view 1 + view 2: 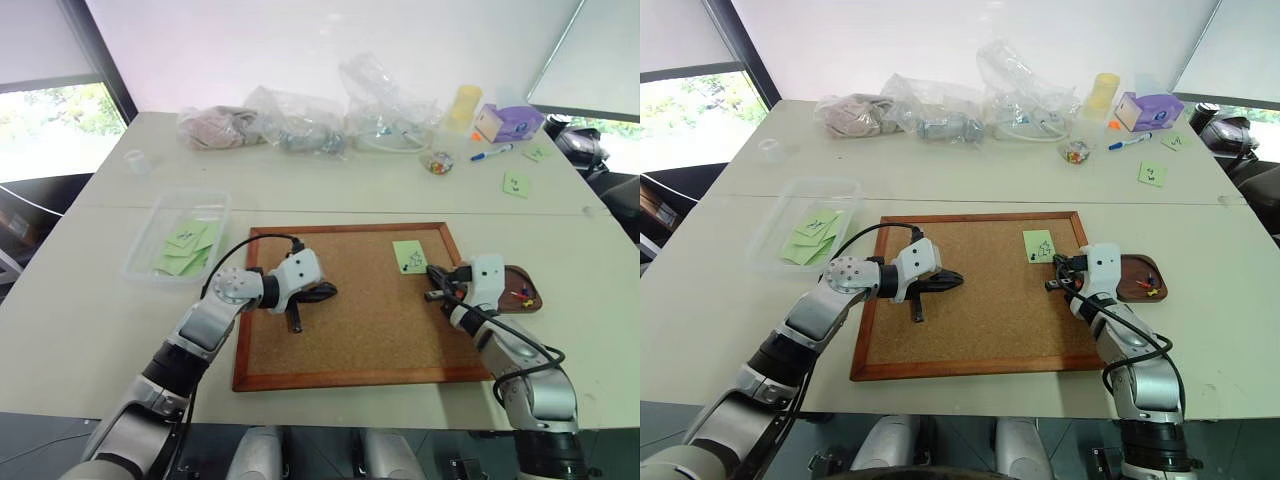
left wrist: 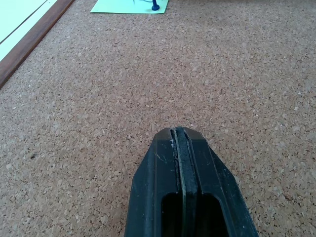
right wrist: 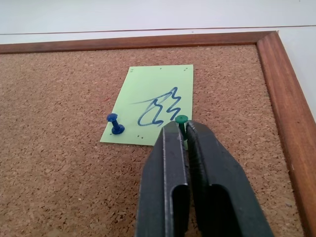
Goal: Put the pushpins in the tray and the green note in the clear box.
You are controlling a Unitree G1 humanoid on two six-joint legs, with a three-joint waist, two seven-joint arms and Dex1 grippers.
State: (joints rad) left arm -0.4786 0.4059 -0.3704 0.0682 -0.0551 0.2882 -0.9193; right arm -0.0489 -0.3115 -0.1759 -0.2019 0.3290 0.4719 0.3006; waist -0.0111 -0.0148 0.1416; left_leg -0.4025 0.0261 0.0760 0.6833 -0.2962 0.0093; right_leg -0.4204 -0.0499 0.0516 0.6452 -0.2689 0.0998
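The green note [image 3: 150, 106] lies on the cork board [image 1: 370, 320] near its far right corner, held by a blue pushpin [image 3: 116, 124] and a green pushpin [image 3: 181, 119]. My right gripper [image 3: 180, 129] is shut on the green pushpin at the note's near edge. To the right of the board sits the dark wooden tray [image 1: 520, 272] with a few coloured pushpins [image 1: 522, 295] in it. My left gripper [image 1: 325, 292] is shut and empty, low over the board's left part. On the table to the left stands the clear box [image 1: 178, 235], with several green notes inside.
Clear plastic bags [image 1: 300, 125] lie along the table's far edge. At the far right are a yellow cup [image 1: 464, 105], a purple box [image 1: 508, 122], a marker [image 1: 492, 153], a small jar of pins [image 1: 438, 162] and two loose green notes [image 1: 516, 183].
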